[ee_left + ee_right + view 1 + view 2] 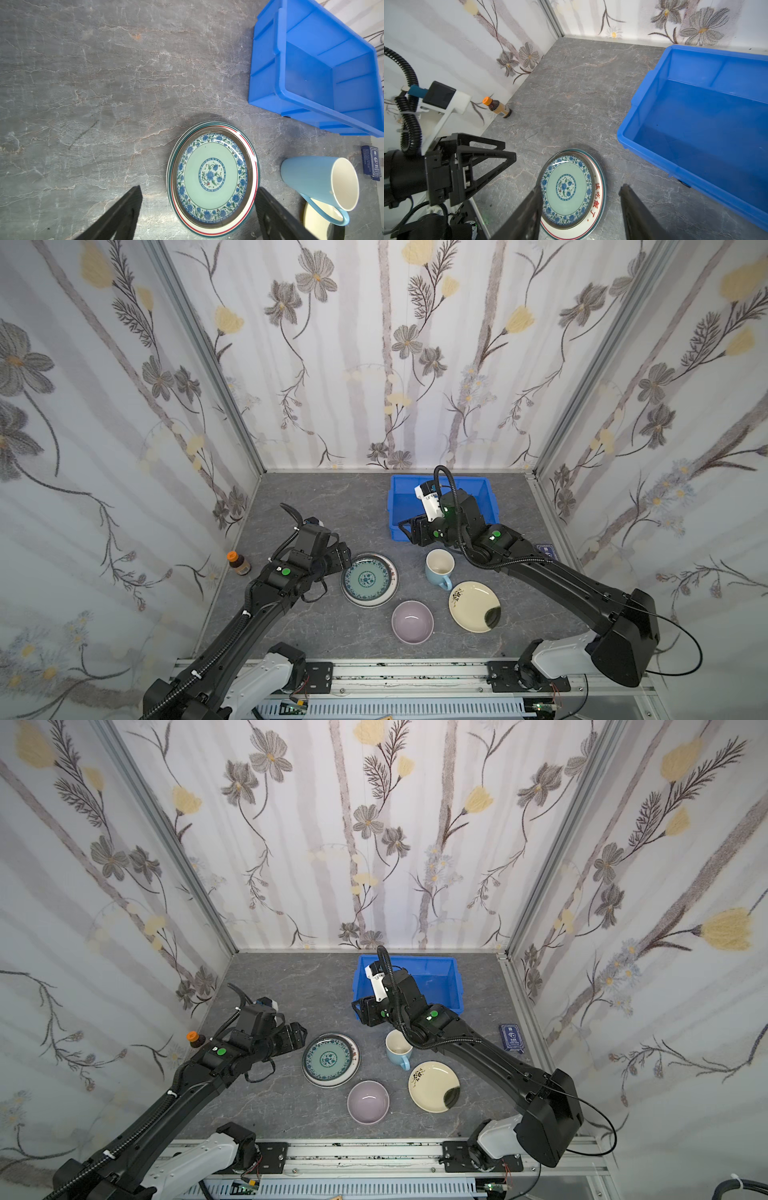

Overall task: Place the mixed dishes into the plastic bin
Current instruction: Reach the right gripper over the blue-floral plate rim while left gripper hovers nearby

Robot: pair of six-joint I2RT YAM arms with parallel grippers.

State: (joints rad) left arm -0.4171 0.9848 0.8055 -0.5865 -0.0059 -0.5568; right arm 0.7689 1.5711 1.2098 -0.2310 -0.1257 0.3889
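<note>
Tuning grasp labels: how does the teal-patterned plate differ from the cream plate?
The teal-patterned plate carries blue floral rings and a dark rim; the cream plate is cream with a small black flower mark. The teal-patterned plate sits stacked on another plate; the cream plate lies alone. Both lie flat on the table, outside the blue bin.

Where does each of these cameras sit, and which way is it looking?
Top views: high above the arm bases, looking down on the table, the left arm and right arm.
Left wrist: on the left arm, looking down past the open left gripper at the patterned plates.
Right wrist: on the right arm, facing the same plates past the right gripper; the left gripper shows too.
Shared: both wrist views show the plates and blue bin.
</note>
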